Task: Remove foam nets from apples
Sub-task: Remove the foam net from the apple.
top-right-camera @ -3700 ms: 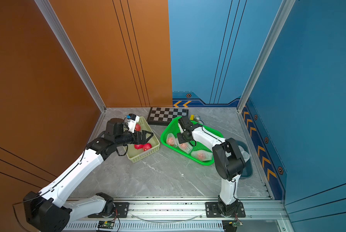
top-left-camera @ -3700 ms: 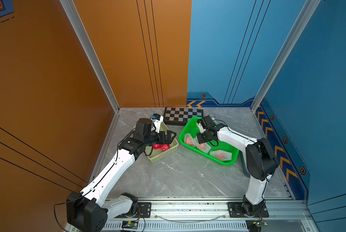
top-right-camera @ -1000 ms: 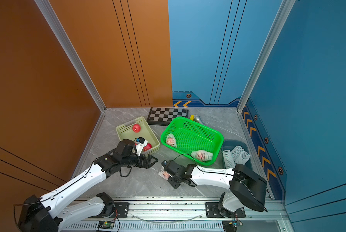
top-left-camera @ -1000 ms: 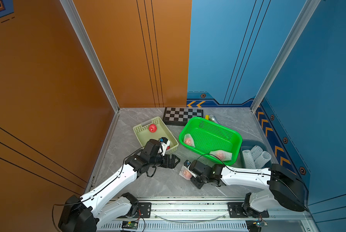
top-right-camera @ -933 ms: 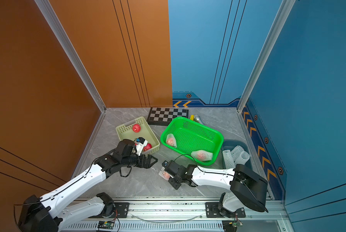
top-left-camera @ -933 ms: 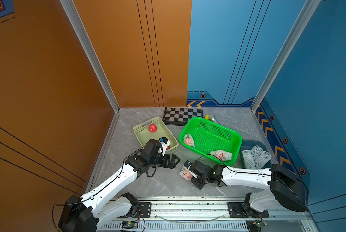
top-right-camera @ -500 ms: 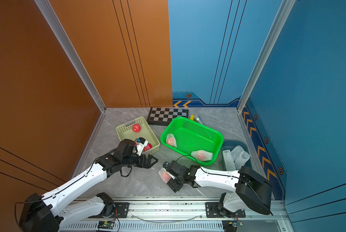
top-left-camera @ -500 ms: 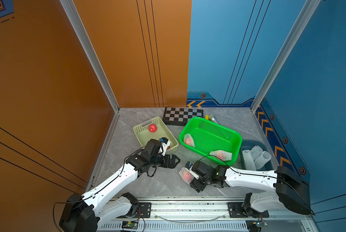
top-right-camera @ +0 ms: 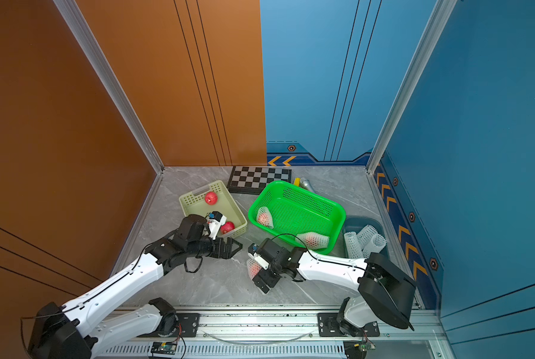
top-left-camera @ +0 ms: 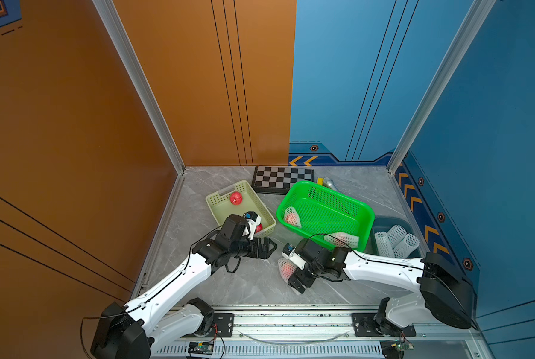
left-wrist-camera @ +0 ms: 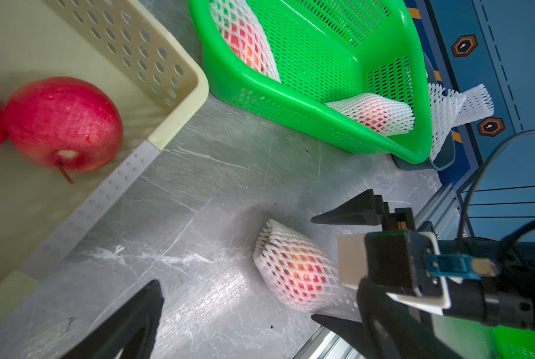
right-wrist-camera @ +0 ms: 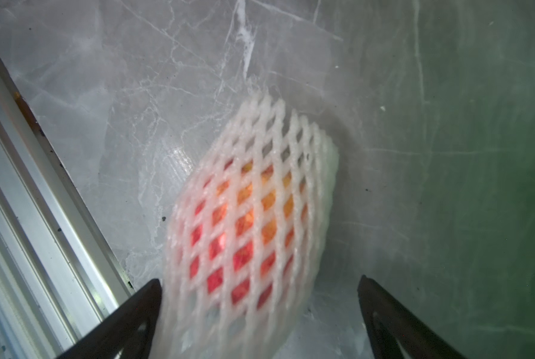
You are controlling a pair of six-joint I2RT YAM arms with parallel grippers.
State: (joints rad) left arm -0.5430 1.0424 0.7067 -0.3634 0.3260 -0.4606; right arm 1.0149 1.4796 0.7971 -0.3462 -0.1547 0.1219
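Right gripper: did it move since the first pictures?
Yes. The right gripper has left the green basket, coming toward the front rail; its open jaws now flank a netted apple on the table.

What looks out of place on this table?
One netted apple lies on the table between the open jaws of the right pincer, outside every basket; the other two netted apples sit in the green basket.

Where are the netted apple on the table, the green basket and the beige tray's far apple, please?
netted apple [left-wrist-camera: 294, 267]: left wrist view, on its middle.
green basket [left-wrist-camera: 291, 105]: left wrist view, on its outer wall.
far apple [top-left-camera: 235, 198]: in a top view, on its middle.
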